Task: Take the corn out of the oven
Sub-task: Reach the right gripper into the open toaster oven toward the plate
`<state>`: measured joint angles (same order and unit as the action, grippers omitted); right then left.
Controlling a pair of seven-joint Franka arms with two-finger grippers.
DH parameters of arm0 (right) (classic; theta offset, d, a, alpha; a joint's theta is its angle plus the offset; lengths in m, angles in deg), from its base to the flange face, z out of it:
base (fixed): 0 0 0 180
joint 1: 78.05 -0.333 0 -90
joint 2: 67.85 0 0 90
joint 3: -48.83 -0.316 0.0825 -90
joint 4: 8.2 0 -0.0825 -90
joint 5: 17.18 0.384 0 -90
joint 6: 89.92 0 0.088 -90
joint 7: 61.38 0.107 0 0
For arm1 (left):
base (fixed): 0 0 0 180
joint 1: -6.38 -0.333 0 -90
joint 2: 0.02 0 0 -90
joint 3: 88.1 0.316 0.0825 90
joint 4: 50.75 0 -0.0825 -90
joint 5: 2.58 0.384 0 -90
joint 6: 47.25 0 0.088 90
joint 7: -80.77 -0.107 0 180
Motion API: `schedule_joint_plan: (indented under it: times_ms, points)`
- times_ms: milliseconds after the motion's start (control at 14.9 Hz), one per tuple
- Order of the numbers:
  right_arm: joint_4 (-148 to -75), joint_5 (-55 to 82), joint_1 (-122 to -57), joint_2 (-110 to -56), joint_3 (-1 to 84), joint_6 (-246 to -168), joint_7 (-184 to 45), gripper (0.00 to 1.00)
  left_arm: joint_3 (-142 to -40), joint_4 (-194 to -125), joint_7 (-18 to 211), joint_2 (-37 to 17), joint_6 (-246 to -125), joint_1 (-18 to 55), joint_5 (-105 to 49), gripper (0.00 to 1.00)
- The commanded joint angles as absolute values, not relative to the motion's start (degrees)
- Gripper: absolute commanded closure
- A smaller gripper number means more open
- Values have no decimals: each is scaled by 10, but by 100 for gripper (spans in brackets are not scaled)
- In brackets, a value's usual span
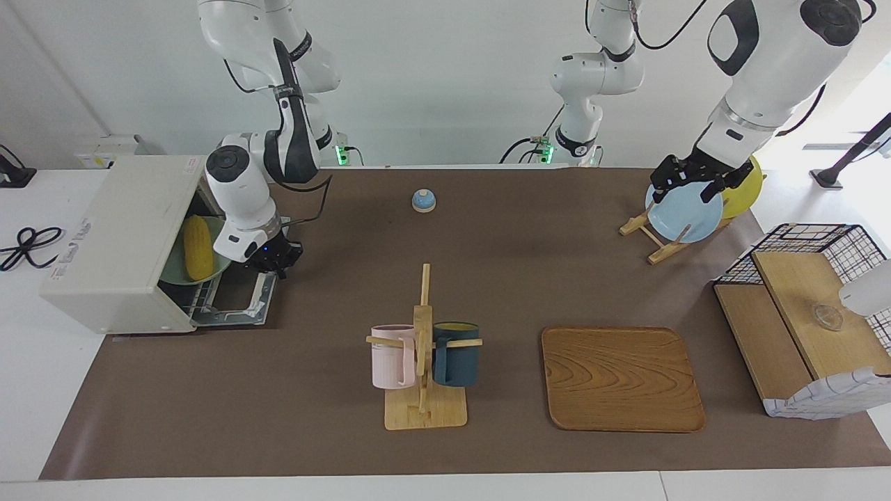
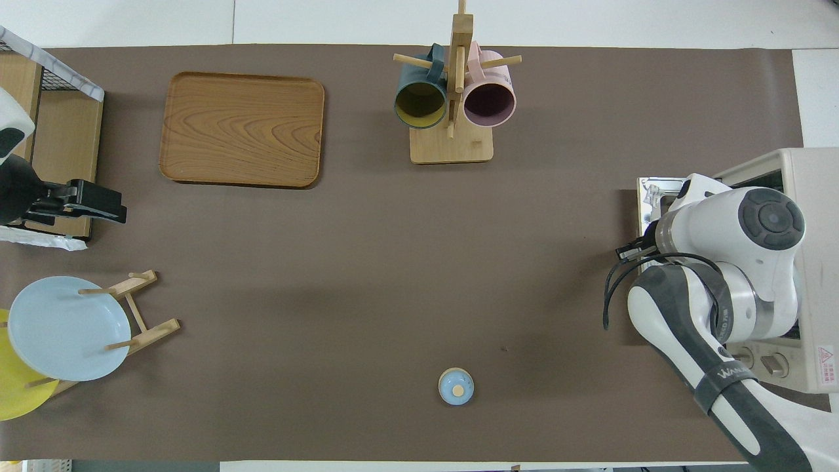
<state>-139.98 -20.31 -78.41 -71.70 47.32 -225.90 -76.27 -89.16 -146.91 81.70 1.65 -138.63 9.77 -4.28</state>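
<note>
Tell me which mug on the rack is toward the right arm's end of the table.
The pink mug; the dark teal mug hangs toward the left arm's end of the wooden rack.

Right arm (image 2: 727,383) band: letters "WAN" readable; oven (image 2: 819,357) warning sticker illegible.

The table (image 1: 313,417) carries a brown mat (image 1: 529,278). The oven (image 1: 115,243) stands at the right arm's end. At the edge farthest from the robots stand a mug rack (image 1: 423,362) and a wooden tray (image 1: 621,379). A wire basket (image 1: 807,334) and a plate rack (image 1: 654,240) are at the left arm's end. A small blue knob (image 1: 423,200) sits near the robots' edge.
</note>
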Motion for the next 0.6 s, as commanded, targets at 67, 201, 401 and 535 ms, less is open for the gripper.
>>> schedule_joint_plan:
  times_ms: [67,201,401,535]
  points:
    - [-1422,-210,-764,-721,481,-2263,-762,100,-894,-1473,812,24,-1387,94,-33,0]
    - [-1426,-209,-766,-722,481,-2266,-759,100,-894,-1474,812,24,-1387,94,-33,0]
    - [-1427,-209,-774,-722,479,-2267,-733,100,-894,-1474,812,24,-1387,94,-33,0]
    - [-1426,-190,-800,-722,479,-2265,-718,100,-894,-1473,812,24,-1387,95,-33,0]
